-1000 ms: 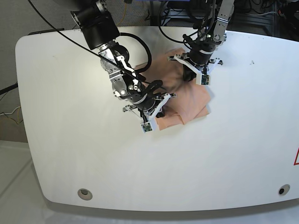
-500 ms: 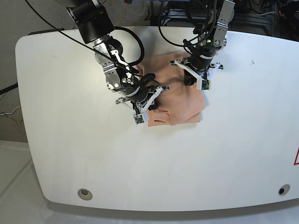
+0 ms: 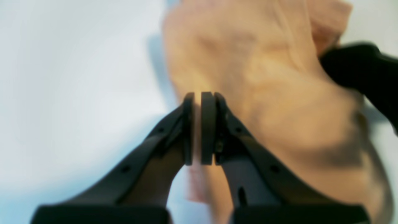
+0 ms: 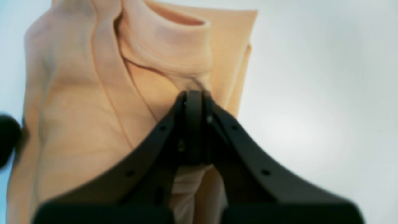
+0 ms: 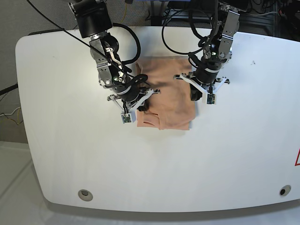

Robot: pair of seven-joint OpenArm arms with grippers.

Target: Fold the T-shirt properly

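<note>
The tabletop [image 5: 70,154] lies bare in front of and on both outer sides of the shirt [image 5: 168,101], giving broad room there. Both arms crowd the shirt's far half: the right gripper [image 5: 136,104] at its left edge, the left gripper [image 5: 200,96] at its right edge, apparently leaving a narrow lane between them

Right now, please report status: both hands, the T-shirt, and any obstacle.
Left hand shut but empty. Right hand shut on T-shirt. T-shirt partly folded, lying on table. No obstacle seen.
</note>
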